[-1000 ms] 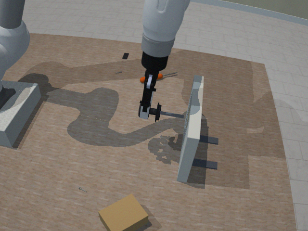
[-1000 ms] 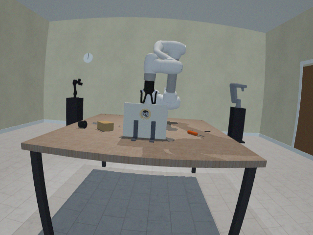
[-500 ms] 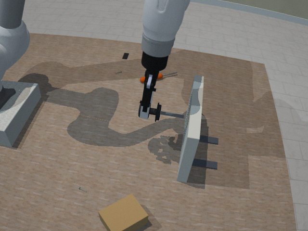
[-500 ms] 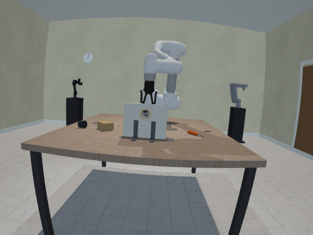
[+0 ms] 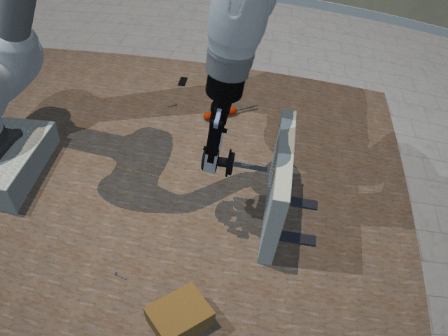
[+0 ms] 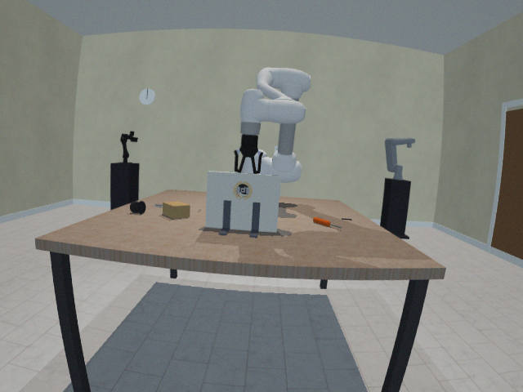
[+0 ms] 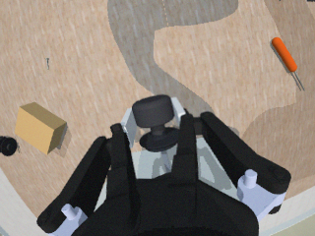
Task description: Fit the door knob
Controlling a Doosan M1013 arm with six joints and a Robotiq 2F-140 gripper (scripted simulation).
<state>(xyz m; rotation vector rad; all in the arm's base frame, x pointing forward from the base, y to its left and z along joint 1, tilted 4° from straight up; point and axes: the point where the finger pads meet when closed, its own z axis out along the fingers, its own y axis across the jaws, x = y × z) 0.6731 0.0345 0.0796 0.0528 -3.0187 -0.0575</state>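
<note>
My gripper (image 5: 213,162) (image 6: 247,163) (image 7: 154,111) is shut on the black door knob (image 5: 221,161) (image 7: 153,113) and holds it level above the table. The knob's round plate (image 5: 229,162) faces the upright white wood panel (image 5: 280,180) (image 6: 243,207). The grey square spindle (image 5: 249,166) points at the panel's robot-facing side, and its tip reaches the panel's face. A gap of about the spindle's length lies between the round plate and the wood. The latch socket (image 6: 243,190) sits in a brass ring on the panel's far side. I cannot tell how far the tip is in the socket.
An orange screwdriver (image 5: 207,115) (image 6: 321,220) (image 7: 285,54) lies behind the gripper. A tan box (image 5: 178,312) (image 6: 176,209) (image 7: 41,128) and a second black knob (image 6: 137,207) (image 7: 8,146) lie off to one side. Small screws (image 5: 120,276) (image 5: 172,105) lie on the table. The robot base (image 5: 22,162) stands at the left.
</note>
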